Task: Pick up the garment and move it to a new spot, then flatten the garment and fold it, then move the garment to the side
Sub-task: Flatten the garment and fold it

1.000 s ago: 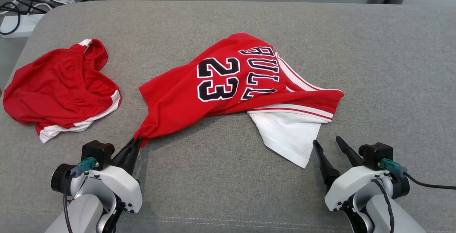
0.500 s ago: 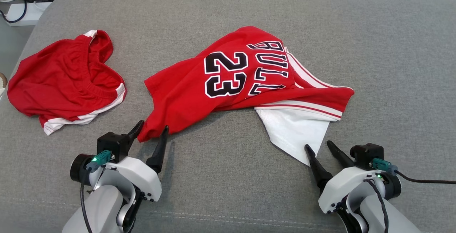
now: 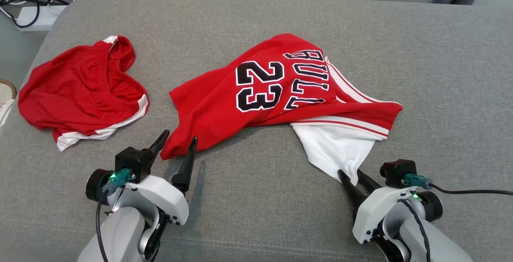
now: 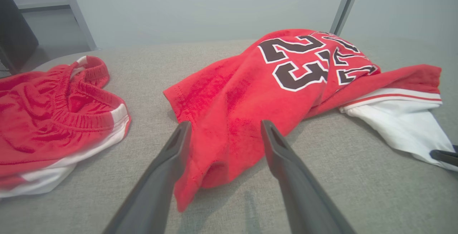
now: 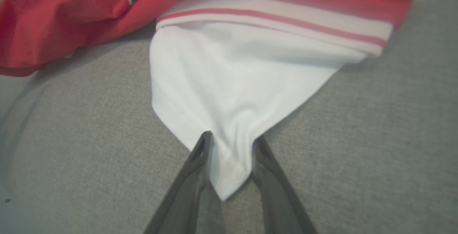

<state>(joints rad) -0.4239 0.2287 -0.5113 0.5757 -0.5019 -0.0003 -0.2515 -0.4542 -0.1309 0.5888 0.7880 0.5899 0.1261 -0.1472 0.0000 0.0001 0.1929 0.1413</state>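
Right of the red shorts (image 3: 80,93), the jersey (image 3: 256,105) lies rumpled on the grey cushion (image 3: 441,53), number side up, not yet flat. My left gripper (image 3: 180,136) sits at the jersey's red corner (image 4: 214,155), the end nearest the shorts, jaws spread wide to either side of it and gripping nothing. My right gripper (image 3: 350,172) is at the end farthest from the shorts, jaws narrowed around the white corner (image 5: 232,119); whether they truly pinch it I cannot tell. Two corners held would, I judge, let me pull the cloth taut.
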